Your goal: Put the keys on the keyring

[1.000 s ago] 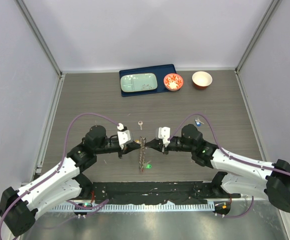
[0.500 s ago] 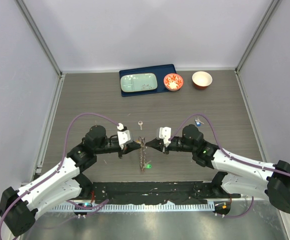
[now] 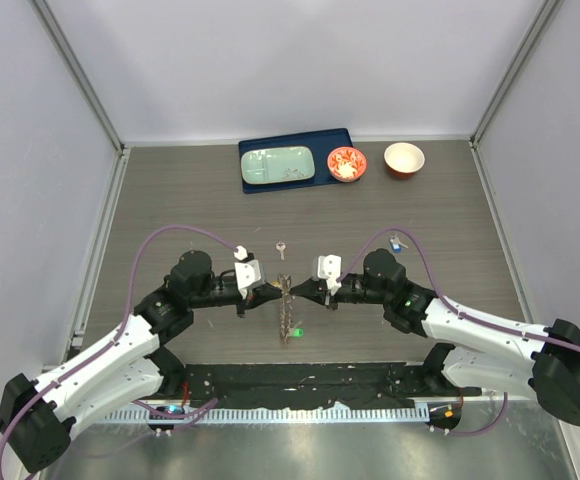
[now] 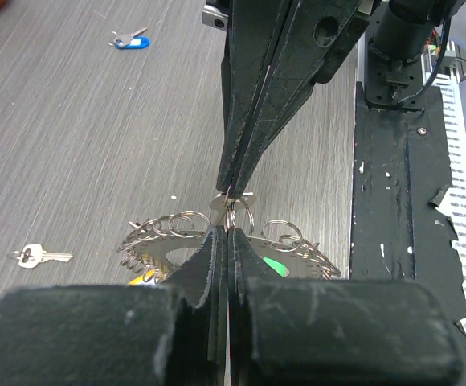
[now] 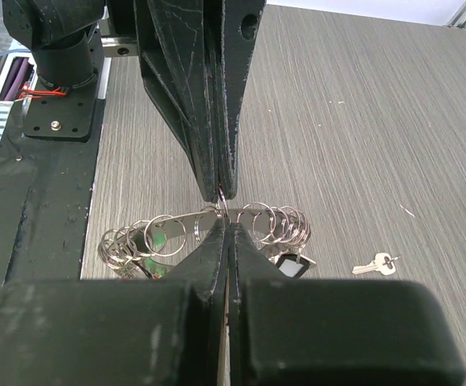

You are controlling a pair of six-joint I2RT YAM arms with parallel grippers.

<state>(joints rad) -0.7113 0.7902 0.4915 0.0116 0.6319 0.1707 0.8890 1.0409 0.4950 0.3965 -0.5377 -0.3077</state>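
Observation:
The keyring (image 3: pixel 287 312), a flat grey toothed ring hung with many small split rings, stands on edge between my two arms. My left gripper (image 3: pixel 276 289) and right gripper (image 3: pixel 297 290) meet tip to tip above its rim, both shut. In the left wrist view my left gripper (image 4: pixel 227 231) pinches a small split ring on the keyring (image 4: pixel 301 256). The right fingers (image 4: pixel 253 104) opposite it hold a small flat silver piece, apparently a key. My right gripper (image 5: pixel 224 222) touches the keyring (image 5: pixel 181 219). Green (image 4: pixel 275 266) and yellow (image 4: pixel 141 277) key heads hang on it.
A loose silver key (image 3: pixel 282 246) lies beyond the grippers and a blue-headed key (image 3: pixel 397 242) by the right arm. At the back are a dark blue tray (image 3: pixel 255 150) with a pale green plate (image 3: pixel 278 166), a red patterned bowl (image 3: pixel 347 164) and a white-lined bowl (image 3: pixel 404 159).
Hardly anything differs. Both grippers stay shut, tip to tip, over the keyring, which has shifted only very slightly.

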